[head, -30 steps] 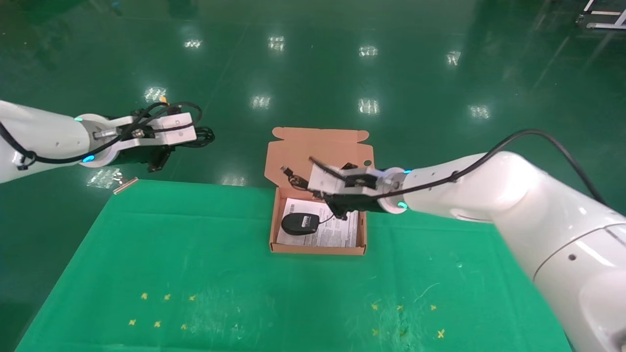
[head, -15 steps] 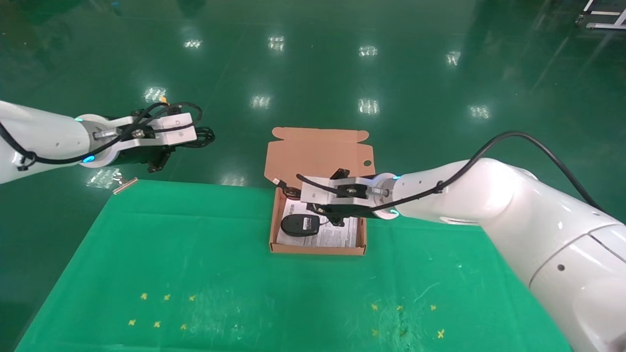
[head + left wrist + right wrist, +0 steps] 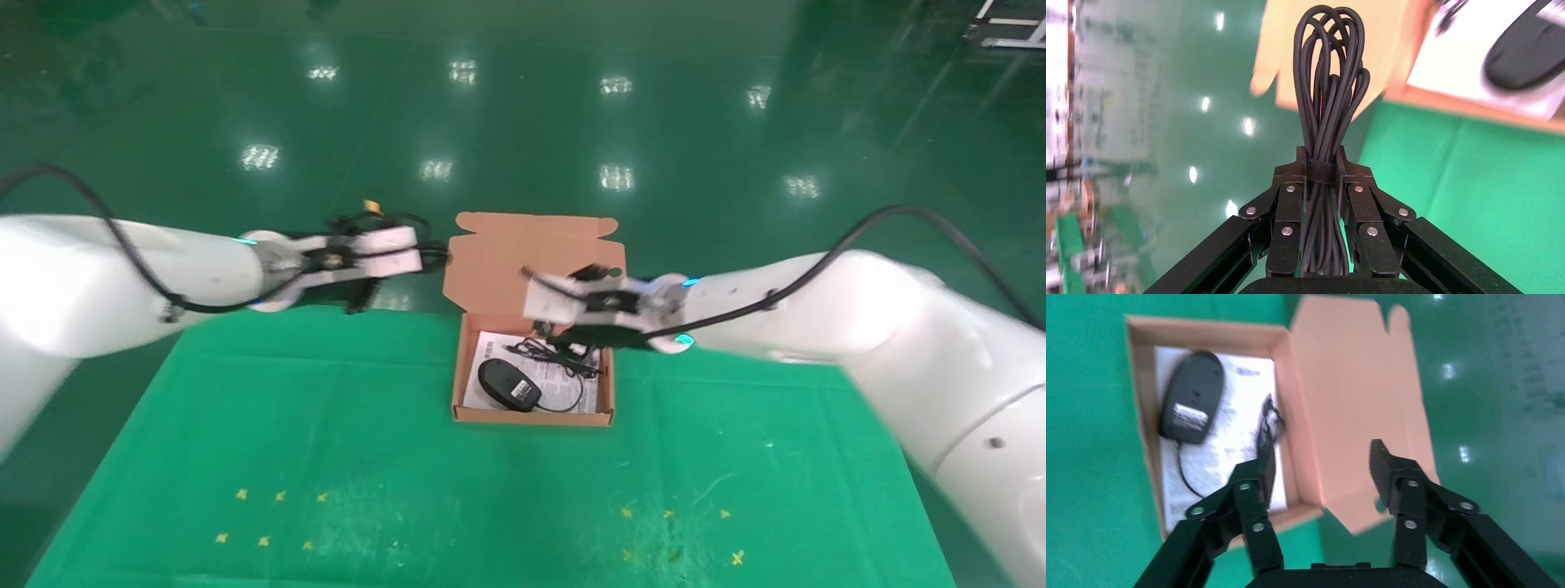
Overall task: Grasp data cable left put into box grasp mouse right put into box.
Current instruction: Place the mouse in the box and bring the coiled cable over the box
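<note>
- Since the earlier head pictures, the left arm has swung in from its parked spot far out on the left toward the box, and the right arm has let the mouse's cord drop and pulled back from above the box.
- The left gripper (image 3: 429, 256) now hangs just beside the left edge of the flap lid (image 3: 531, 260), past the far edge of the green table (image 3: 327, 457). Its fingers (image 3: 1294, 202) are clamped tight on the data cable (image 3: 1329, 92), gripped at the band round the bundle's middle, with the loops sticking out ahead toward the box.
- The box (image 3: 531, 416) sits open at the middle of the table's far edge. The mouse (image 3: 509, 384) lies inside it on the white printed sheet (image 3: 572, 380), label side up, its cord (image 3: 564, 363) now bunched loosely in the box instead of held above it.
- The right gripper (image 3: 1321, 465) hovers over the box's far right corner, jaws partly open and holding nothing.
- Judging by this, the mouse half of the task looks finished; what remains is carrying the cable bundle over the box wall and releasing it. The risk I see is the two grippers crowding the same small space, so the right arm should clear away first.
</note>
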Motion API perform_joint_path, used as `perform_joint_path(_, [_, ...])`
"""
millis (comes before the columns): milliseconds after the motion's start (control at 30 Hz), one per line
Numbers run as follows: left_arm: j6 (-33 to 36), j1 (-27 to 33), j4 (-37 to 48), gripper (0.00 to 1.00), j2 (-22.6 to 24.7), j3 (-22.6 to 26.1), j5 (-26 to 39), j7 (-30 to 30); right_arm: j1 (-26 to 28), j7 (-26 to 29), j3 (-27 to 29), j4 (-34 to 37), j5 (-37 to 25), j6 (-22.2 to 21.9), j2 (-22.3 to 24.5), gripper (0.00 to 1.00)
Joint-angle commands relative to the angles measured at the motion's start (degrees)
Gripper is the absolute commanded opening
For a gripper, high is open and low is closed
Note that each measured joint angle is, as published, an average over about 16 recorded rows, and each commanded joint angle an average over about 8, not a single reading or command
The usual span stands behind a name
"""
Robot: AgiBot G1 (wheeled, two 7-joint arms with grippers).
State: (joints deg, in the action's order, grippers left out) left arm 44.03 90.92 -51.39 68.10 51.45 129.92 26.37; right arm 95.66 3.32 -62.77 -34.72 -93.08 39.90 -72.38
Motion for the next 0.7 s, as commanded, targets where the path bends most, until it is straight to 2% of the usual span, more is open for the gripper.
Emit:
perform_joint_path(33, [-2.12, -0.7, 1.89, 0.0, 1.53, 0.16, -2.0, -2.37, 0.41, 0.46, 0.36, -0.25, 0.33, -0.04, 0.93, 1.0])
perform_joint_path(333, [-9.84, -2.53, 13.53, 0.0, 9.04, 1.47, -13.58, -20.34, 1.05, 4.75, 1.24, -6.14, 0.08, 1.13, 10.75, 1.0])
perform_joint_path(700, [-13.63, -4.56, 15.83, 0.0, 10.37, 7.26, -31.28, -35.89, 1.95, 13.99, 1.4, -18.35, -2.72, 2.3, 20.9, 1.0])
